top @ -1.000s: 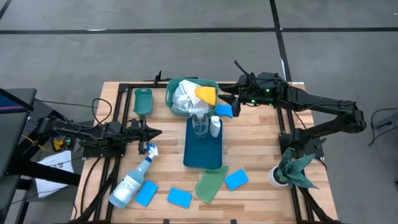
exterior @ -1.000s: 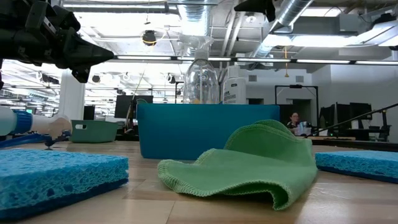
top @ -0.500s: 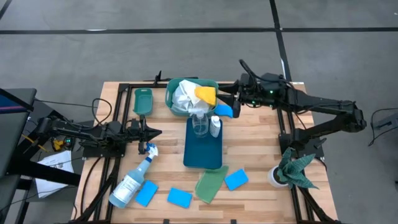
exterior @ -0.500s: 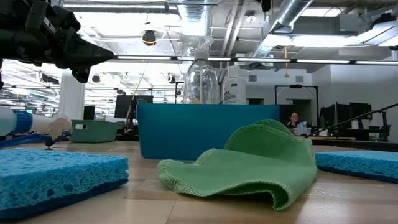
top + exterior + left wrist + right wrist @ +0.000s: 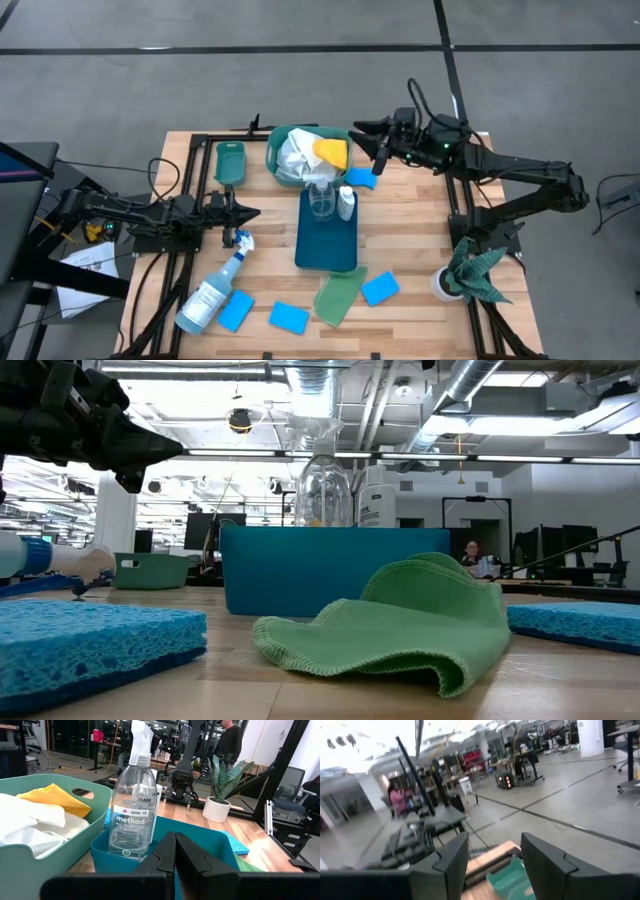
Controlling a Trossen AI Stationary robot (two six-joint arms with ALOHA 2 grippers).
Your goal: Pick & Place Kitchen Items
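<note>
Here we see our right hand [image 5: 368, 140] raised beside the green basket [image 5: 276, 150], fingers apart and holding nothing. Our left hand [image 5: 250, 213] waits closed over the table [image 5: 420, 240]. A blue sponge [image 5: 359, 178] lies just below the right hand, beside the blue tray [image 5: 326, 245].

around my wooden table [image 5: 410, 230] lies a grey concrete floor [image 5: 200, 70] crossed by dark lines. overhead i see silver ventilation ducts [image 5: 480, 385] and long strip lights [image 5: 520, 458] under a white ceiling. behind the table stand desks with dark monitors [image 5: 560, 545], a white pillar [image 5: 115, 520], and a person seated [image 5: 470, 555] far off.
</note>
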